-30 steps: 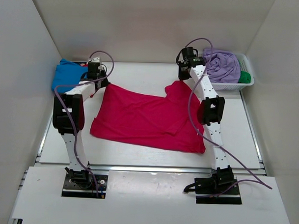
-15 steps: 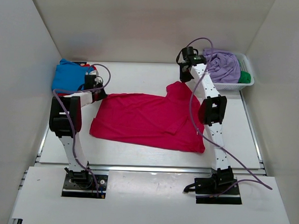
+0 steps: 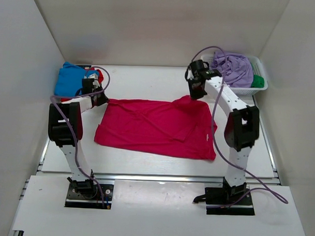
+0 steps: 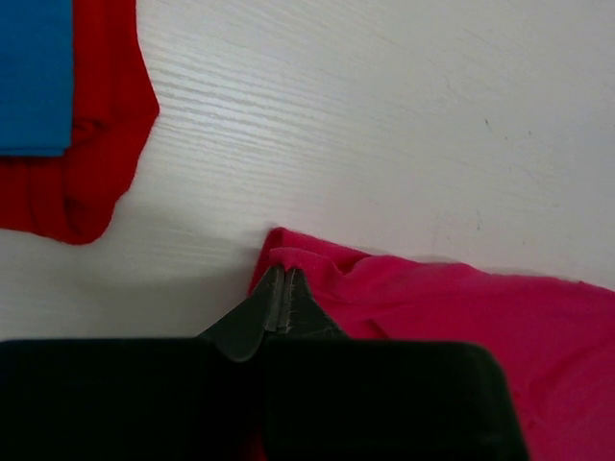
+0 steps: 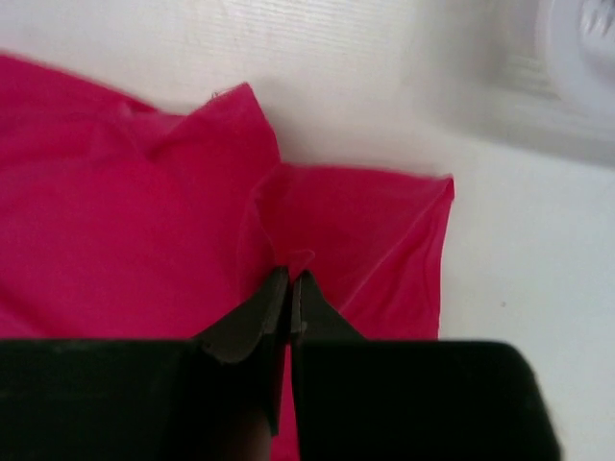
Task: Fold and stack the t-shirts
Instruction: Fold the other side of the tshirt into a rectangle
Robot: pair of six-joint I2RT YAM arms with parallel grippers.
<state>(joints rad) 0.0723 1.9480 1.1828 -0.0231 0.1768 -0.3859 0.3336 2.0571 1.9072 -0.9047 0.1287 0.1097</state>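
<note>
At the far left of the table (image 3: 148, 79), the blue t-shirt (image 3: 70, 81) lay folded on the red t-shirt (image 4: 86, 182). Together they looked like the start of the stack.

Just beside them was the left gripper (image 4: 282, 288). During the last second it had moved outward to the left and lower, and it took the far left corner of the crimson-pink t-shirt (image 3: 157, 127) with it. In the left wrist view its fingers were pressed together, with a small fold of that corner pinched between the tips. The corner was near the red t-shirt but did not touch it.

The crimson-pink t-shirt was in the middle of the table. It lay flatter and wider than a second before, and its far edge was now an almost straight line between the two arms. I judge that the spreading step was nearly finished and that no fold had been made yet.

The right gripper (image 5: 290, 288) had moved back toward its base and up. Its fingers were also closed tight and nipped a ridge of cloth at the far right corner.

At the far right, the white basket (image 3: 247, 91) held the lavender t-shirt (image 3: 232, 69) and the green t-shirt (image 3: 258, 81), both crumpled and waiting.
</note>
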